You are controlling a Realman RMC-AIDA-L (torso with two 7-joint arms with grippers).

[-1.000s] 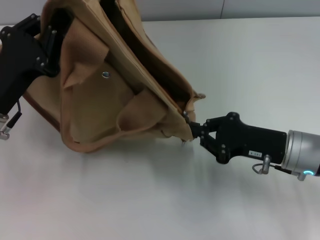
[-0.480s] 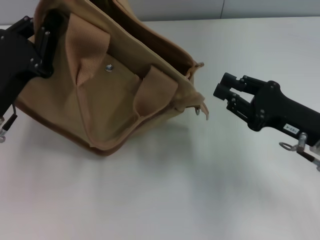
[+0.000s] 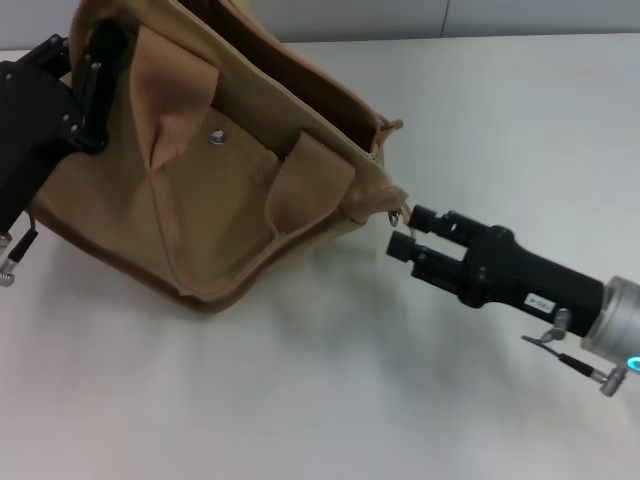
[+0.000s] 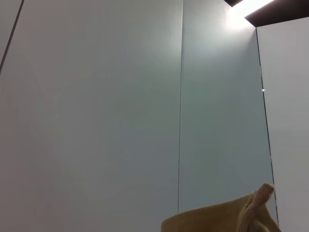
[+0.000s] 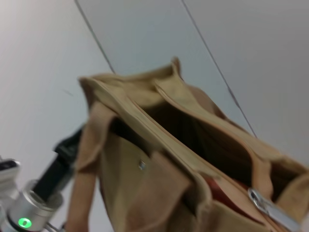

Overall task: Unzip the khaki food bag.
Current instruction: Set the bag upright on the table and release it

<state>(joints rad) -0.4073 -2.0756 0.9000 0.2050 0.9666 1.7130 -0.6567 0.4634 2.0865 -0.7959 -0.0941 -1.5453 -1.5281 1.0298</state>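
Note:
The khaki food bag (image 3: 220,190) lies tilted on the white table, front pocket and snap (image 3: 216,137) facing me, its top gaping open along the far side. My left gripper (image 3: 88,85) is shut on the bag's far-left end. My right gripper (image 3: 405,231) is open just off the bag's right corner, with the metal zipper pull (image 3: 399,215) hanging near its upper finger but not held. In the right wrist view the bag (image 5: 145,169) shows its open mouth, and the zipper pull (image 5: 264,207) lies close to the camera. The left wrist view shows only a scrap of bag (image 4: 217,220).
The white table (image 3: 300,400) stretches bare in front of and to the right of the bag. A grey wall (image 3: 400,18) runs along the table's far edge. The left arm's body (image 5: 53,176) appears beyond the bag in the right wrist view.
A couple of seconds ago my right gripper was closed at the zipper pull on the bag's corner. It let go, backed off open, and has now come back close to the corner. The bag swung back.

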